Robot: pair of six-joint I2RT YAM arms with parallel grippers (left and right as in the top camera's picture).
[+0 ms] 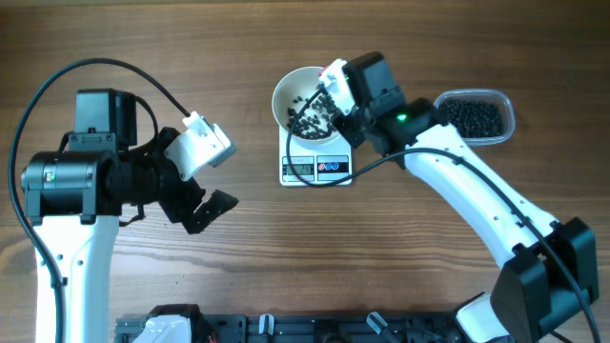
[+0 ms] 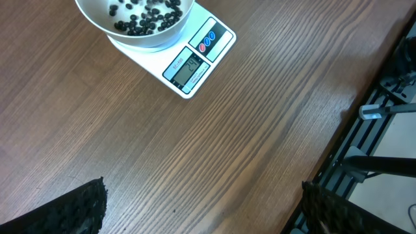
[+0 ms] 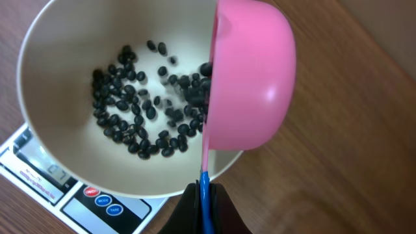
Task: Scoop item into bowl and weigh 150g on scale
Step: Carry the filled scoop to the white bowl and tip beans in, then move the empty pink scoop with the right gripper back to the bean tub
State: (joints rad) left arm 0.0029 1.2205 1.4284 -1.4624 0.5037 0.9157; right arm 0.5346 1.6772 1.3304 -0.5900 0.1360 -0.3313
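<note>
Our right fingers are clenched on the blue handle of the pink plastic scoop, which is tipped on its side over the round white bowl. We see small round black beans scattered across the bowl's bottom, some at the scoop's mouth. The bowl sits on the white rectangular digital scale on the wooden tabletop. More beans fill the clear plastic tub nearby. Our left fingers stand spread wide, released, well apart from the scale.
</note>
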